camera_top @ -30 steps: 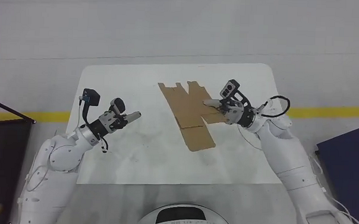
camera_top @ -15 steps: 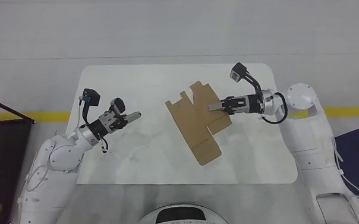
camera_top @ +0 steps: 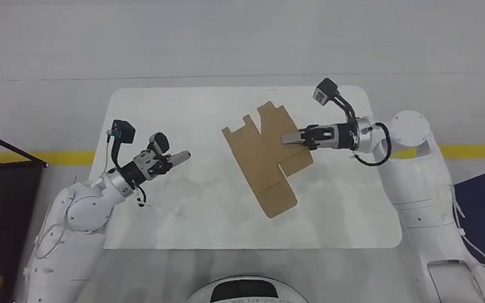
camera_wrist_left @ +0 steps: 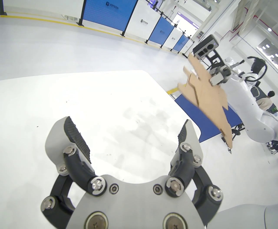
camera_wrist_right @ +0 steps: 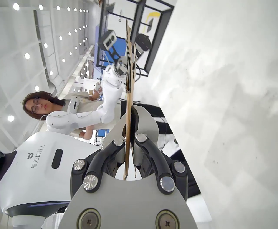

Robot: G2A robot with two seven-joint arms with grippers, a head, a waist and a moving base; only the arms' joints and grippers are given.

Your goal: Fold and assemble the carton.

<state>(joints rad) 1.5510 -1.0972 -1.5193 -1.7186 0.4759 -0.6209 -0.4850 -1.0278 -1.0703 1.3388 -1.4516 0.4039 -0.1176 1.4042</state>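
Observation:
The flat brown carton (camera_top: pixel 262 160) hangs in the air over the middle right of the white table (camera_top: pixel 187 117), held by one edge. My right gripper (camera_top: pixel 289 139) is shut on that edge. In the right wrist view the carton (camera_wrist_right: pixel 128 91) shows edge-on, pinched between the two fingers (camera_wrist_right: pixel 141 121). The left wrist view has the carton (camera_wrist_left: pixel 206 95) raised and tilted above the table's far side, with the right gripper (camera_wrist_left: pixel 215 80) on it. My left gripper (camera_top: pixel 178 158) stays open over the table's left part, its fingers (camera_wrist_left: pixel 75 138) spread with nothing between them.
The table's near edge (camera_top: pixel 263 247) runs below the carton. A yellow floor line (camera_top: pixel 459 149) passes behind the table. A dark rack (camera_top: pixel 4 199) stands off the left side. Faint scuff marks (camera_wrist_left: pixel 141 121) lie on the tabletop.
The right gripper lifted the carton off the table, and the arm swung out to the right. The carton has tilted and turned in the air. The left arm has kept still.

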